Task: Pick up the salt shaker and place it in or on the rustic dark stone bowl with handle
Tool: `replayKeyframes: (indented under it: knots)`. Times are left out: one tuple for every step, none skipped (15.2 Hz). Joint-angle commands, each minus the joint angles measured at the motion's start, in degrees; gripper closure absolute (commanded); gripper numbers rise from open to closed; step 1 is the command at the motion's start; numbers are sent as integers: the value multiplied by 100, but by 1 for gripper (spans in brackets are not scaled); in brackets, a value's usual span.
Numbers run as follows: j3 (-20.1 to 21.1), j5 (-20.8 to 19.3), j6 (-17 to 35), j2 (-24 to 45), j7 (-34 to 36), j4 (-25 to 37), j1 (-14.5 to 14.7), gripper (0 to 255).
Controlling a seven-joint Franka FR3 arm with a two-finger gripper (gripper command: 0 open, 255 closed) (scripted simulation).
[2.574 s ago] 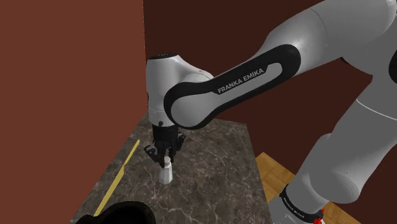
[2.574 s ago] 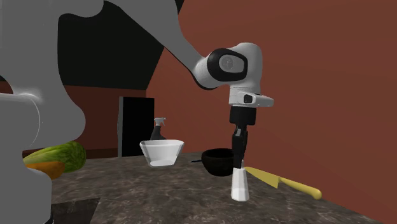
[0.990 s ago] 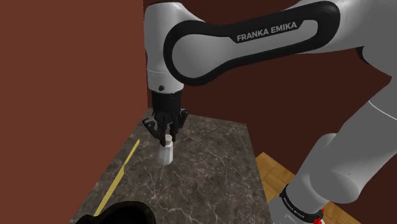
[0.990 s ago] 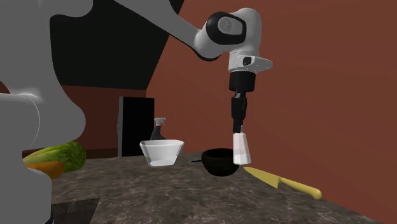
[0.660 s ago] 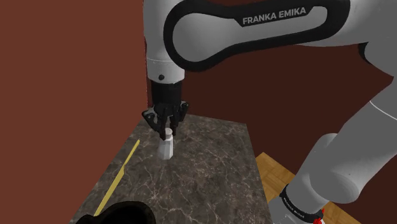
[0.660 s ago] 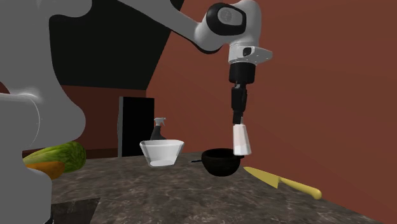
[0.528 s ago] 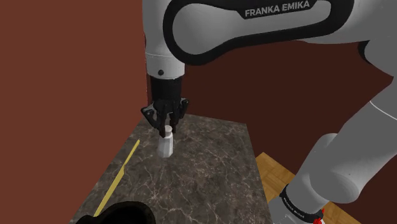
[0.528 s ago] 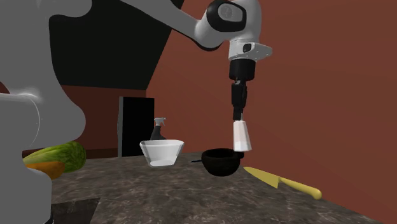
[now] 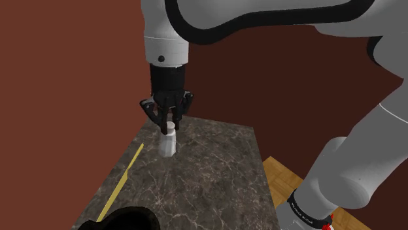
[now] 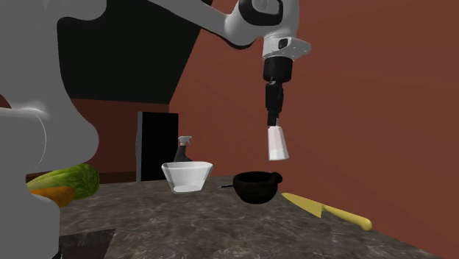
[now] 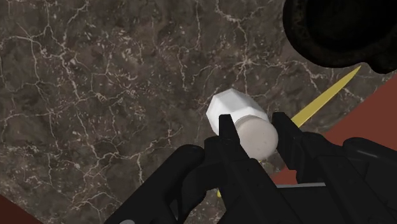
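Observation:
The white salt shaker (image 9: 169, 144) (image 10: 276, 143) (image 11: 240, 121) hangs in the air well above the dark marble counter, clasped at its top. My black gripper (image 9: 169, 124) (image 10: 273, 121) (image 11: 254, 137) is shut on it, with one finger on each side of its cap. The dark stone bowl with a handle (image 10: 254, 186) (image 11: 340, 30) (image 9: 128, 219) rests on the counter, lower than the shaker and a little toward the second exterior view's left. In the shoulder view the bowl sits at the near edge, well in front of the shaker.
A yellow-handled knife (image 10: 327, 209) (image 9: 123, 183) lies on the counter beside the bowl, along the red-brown wall. A clear glass bowl (image 10: 187, 176), a spray bottle (image 10: 183, 147) and a green melon (image 10: 66, 180) stand further off. Wooden floor (image 9: 284, 180) shows past the counter's edge.
The gripper has risen steadily with the salt shaker in it, from just above the counter to well above the bowl's rim. Nothing on the counter moved.

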Motion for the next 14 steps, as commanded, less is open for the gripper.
replayKeyframes:
  knots:
    - [154,-44,-117,144,290,270,97,255]
    - [244,-76,-155,234,456,401,157,255]
    - [334,-115,-195,333,624,539,220,255]
    - [422,-163,-236,441,796,686,287,255]
    - [510,-219,-279,559,972,840,359,255]
    - [597,-284,-325,686,1151,1002,436,255]
    - [684,-358,-374,822,1333,1174,518,255]
    - [766,-441,-426,969,1518,1355,609,255]
    - [846,-535,-483,1126,1705,1546,709,255]
    - [921,-638,-545,1293,1895,1749,818,255]
    - [989,-750,-614,1470,2085,1963,942,255]
    - [1053,-871,-690,1656,2276,2190,1076,255]
    - [1110,-1000,-774,1852,2465,2432,1225,255]
    - [1151,-1136,-867,2056,2651,2690,1394,255]
